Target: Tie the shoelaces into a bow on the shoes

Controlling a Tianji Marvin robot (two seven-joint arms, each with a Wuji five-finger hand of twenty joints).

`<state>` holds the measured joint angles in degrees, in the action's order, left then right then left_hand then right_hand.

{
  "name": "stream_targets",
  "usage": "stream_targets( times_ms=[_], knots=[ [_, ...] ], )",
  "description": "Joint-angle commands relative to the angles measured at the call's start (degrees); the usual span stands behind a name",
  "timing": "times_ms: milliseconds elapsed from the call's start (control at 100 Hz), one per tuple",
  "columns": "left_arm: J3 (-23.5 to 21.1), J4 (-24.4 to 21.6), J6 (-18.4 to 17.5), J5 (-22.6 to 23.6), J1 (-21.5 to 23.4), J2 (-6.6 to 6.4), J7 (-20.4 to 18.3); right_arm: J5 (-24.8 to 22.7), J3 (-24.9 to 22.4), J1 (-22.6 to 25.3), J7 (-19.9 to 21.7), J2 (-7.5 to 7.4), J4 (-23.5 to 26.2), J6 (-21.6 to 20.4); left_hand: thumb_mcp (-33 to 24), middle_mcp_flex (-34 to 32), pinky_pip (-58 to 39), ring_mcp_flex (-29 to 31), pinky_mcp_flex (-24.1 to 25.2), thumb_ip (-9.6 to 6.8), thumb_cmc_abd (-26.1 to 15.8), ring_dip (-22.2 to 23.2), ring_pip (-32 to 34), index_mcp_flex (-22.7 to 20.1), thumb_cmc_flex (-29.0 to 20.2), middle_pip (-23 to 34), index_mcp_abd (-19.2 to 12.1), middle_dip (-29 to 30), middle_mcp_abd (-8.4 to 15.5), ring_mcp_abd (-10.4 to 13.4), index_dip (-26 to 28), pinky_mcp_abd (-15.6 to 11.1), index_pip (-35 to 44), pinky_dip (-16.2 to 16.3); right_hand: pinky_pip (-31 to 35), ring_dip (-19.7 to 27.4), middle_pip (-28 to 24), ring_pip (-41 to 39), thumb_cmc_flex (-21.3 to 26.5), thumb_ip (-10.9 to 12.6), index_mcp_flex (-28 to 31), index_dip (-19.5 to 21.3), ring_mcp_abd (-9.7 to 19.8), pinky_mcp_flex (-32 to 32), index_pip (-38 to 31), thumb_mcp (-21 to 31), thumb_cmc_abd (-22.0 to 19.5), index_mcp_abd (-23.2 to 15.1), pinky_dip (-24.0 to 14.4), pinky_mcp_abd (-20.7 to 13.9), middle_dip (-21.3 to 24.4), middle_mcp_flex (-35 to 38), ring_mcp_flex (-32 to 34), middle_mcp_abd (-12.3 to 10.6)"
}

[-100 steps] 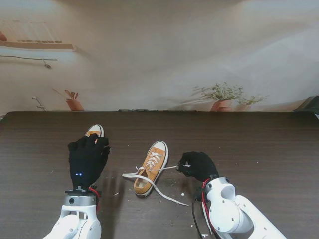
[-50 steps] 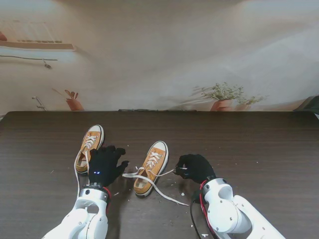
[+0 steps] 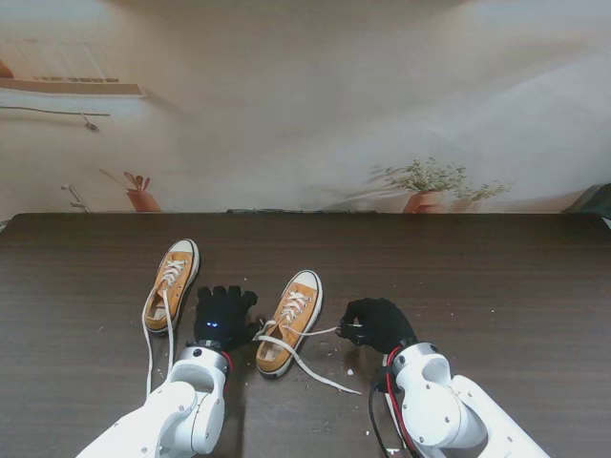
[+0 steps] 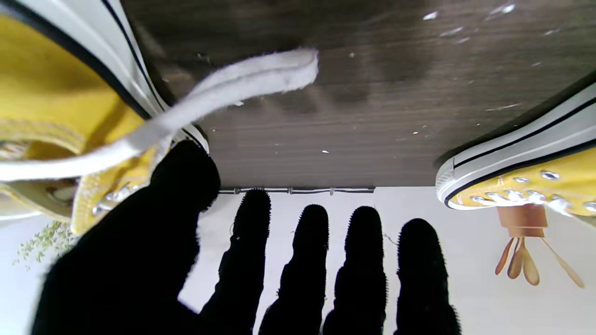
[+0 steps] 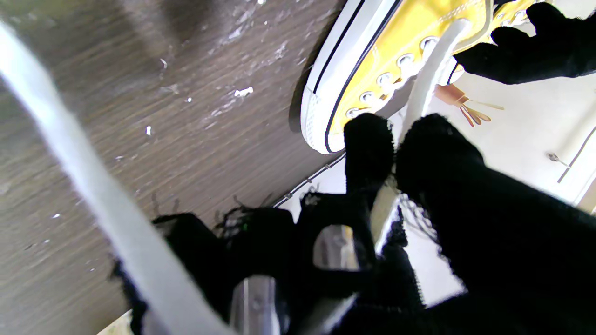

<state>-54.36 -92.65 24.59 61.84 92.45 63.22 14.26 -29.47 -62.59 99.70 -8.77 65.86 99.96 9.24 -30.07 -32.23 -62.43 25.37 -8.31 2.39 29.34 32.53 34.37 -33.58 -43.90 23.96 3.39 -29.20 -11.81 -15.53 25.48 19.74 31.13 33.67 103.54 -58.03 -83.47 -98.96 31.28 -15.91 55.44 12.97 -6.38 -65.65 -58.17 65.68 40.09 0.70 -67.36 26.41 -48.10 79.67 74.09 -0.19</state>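
Note:
Two yellow canvas shoes with white toe caps lie on the dark table (image 3: pixel 496 286). The left shoe (image 3: pixel 170 283) trails a loose white lace (image 3: pixel 148 348) toward me. The middle shoe (image 3: pixel 289 320) has untied laces. My left hand (image 3: pixel 222 318), in a black glove, is moving above the table between the shoes with fingers (image 4: pixel 312 260) spread and nothing held. A free lace end (image 4: pixel 260 77) lies just past its thumb. My right hand (image 3: pixel 375 322) is to the right of the middle shoe. Its thumb and forefinger pinch one lace (image 5: pixel 430 74), which runs taut to the eyelets. Another lace (image 3: pixel 315 374) trails toward me.
Small white specks (image 3: pixel 336 355) are scattered on the table near the middle shoe. The table's far edge (image 3: pixel 305 213) meets a pale backdrop printed with potted plants (image 3: pixel 425 186). My right forearm (image 3: pixel 439 410) and its cable sit at the near edge.
My left hand has moved right and nearer to me, off the left shoe, coming beside the middle shoe's heel. The right hand has barely shifted, still pinching the lace.

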Motion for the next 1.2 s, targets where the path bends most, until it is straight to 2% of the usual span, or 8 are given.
stream_targets(
  times_ms=[0,150,550,750,820,920,980,1190],
  knots=[
    [0.2,-0.7,0.2,0.5,0.3,-0.41,-1.7,0.0,0.0,0.3,0.8,-0.27,-0.1,0.1,-2.6,1.7,0.8,-0.4,0.3,1.77,2.4,-1.3,-1.0,-1.3,0.3,-0.8,3.3,1.3,0.9,0.7,-1.3,0.7,-1.4,-1.1,16.4,-0.2,-3.4,-5.3,1.2,-1.0,1.1,-1.0,1.0,-2.3,-1.0,0.6,-0.2,-0.5,0.6,0.5,0.1,3.5,0.8,0.8],
    [0.9,-0.3,0.3,0.7,0.0,-0.66,-3.0,0.0,0.3,0.2,0.5,-0.21,-0.4,0.0,-3.4,1.9,1.0,-0.5,0.4,2.03,2.7,-1.3,-1.1,-1.5,0.0,-1.0,3.3,1.4,0.8,0.8,-1.9,0.6,-2.2,-1.2,16.4,-0.2,-3.4,-5.3,1.2,-1.0,1.1,-1.0,1.1,-2.3,-1.0,0.6,-0.2,-0.5,0.6,0.5,0.1,3.5,0.8,0.8],
    [4.1,2.9,0.2,-0.9,-1.6,-0.52,-2.3,0.2,0.9,0.1,0.5,-0.20,-0.5,0.0,-4.3,1.5,0.7,-0.1,0.1,2.25,2.8,-1.0,-0.9,-2.4,0.2,-0.8,2.8,1.2,0.7,0.7,-2.2,0.7,-2.3,-1.2,16.4,-0.1,-3.3,-5.3,1.1,-1.0,1.1,-0.9,1.2,-2.3,-1.0,0.6,-0.3,-0.6,0.8,0.3,0.1,3.5,0.8,0.7],
    [6.1,4.7,0.4,-2.3,-2.8,-0.24,-1.5,0.2,0.9,0.2,0.4,-0.19,-0.3,-0.3,-5.9,0.3,0.4,0.5,-0.4,1.89,0.3,-1.0,-0.6,-4.2,-2.2,-0.4,-1.5,1.1,0.9,0.9,-2.5,0.7,-1.9,-1.1,16.4,-0.1,-3.2,-5.3,0.9,-1.0,1.1,-0.9,1.2,-2.3,-1.0,0.6,-0.4,-0.7,0.8,0.3,0.1,3.5,0.8,0.7],
    [6.6,5.2,0.4,-2.6,-3.1,-0.15,-1.2,0.2,0.9,0.3,0.4,-0.20,-0.3,-0.5,-1.9,-0.5,0.2,0.8,-0.6,3.37,-0.5,-1.0,-0.4,-5.2,-6.1,-0.3,-4.2,1.0,1.1,1.0,-3.1,0.7,-0.7,-1.0,16.4,0.0,-3.2,-5.3,0.9,-1.0,1.1,-0.9,1.3,-2.3,-1.0,0.7,-0.4,-0.8,0.9,0.2,0.1,3.5,0.8,0.7],
    [7.1,5.8,0.4,-3.1,-3.3,0.03,-0.5,0.3,0.9,0.3,0.4,-0.21,-0.2,-0.7,4.8,-1.5,0.0,1.3,-1.0,2.40,-2.7,-1.0,-0.2,-6.3,-11.4,0.1,-6.4,0.8,1.4,1.1,-4.5,0.5,1.8,-0.9,16.4,0.0,-3.2,-5.3,0.8,-1.1,1.1,-0.9,1.3,-2.3,-1.0,0.7,-0.4,-0.7,0.9,0.2,0.1,3.5,0.8,0.6],
    [7.4,6.3,0.5,-3.6,-3.4,0.20,0.1,0.2,1.0,0.3,0.4,-0.22,-0.2,-0.8,10.0,-2.3,-0.2,1.5,-1.2,0.96,-4.9,-1.0,0.1,-7.1,-15.5,0.5,-7.7,0.6,1.5,1.2,-6.1,0.5,4.5,-0.8,16.4,0.0,-3.1,-5.3,0.9,-1.1,1.1,-0.9,1.3,-2.3,-1.0,0.7,-0.4,-0.7,0.9,0.2,0.1,3.5,0.8,0.6],
    [8.2,7.5,0.5,-4.3,-3.9,0.47,1.2,0.3,1.1,0.4,0.6,-0.25,-0.1,-1.0,13.8,-3.0,-0.6,1.7,-1.4,0.09,-8.4,-1.1,0.5,-9.0,-20.6,1.0,-9.1,0.4,1.7,1.2,-8.3,0.4,7.4,-0.6,16.4,0.0,-3.0,-5.3,0.8,-1.1,1.1,-0.8,1.4,-2.3,-1.0,0.7,-0.5,-0.8,0.9,0.2,0.2,3.5,0.8,0.3]
  ],
)
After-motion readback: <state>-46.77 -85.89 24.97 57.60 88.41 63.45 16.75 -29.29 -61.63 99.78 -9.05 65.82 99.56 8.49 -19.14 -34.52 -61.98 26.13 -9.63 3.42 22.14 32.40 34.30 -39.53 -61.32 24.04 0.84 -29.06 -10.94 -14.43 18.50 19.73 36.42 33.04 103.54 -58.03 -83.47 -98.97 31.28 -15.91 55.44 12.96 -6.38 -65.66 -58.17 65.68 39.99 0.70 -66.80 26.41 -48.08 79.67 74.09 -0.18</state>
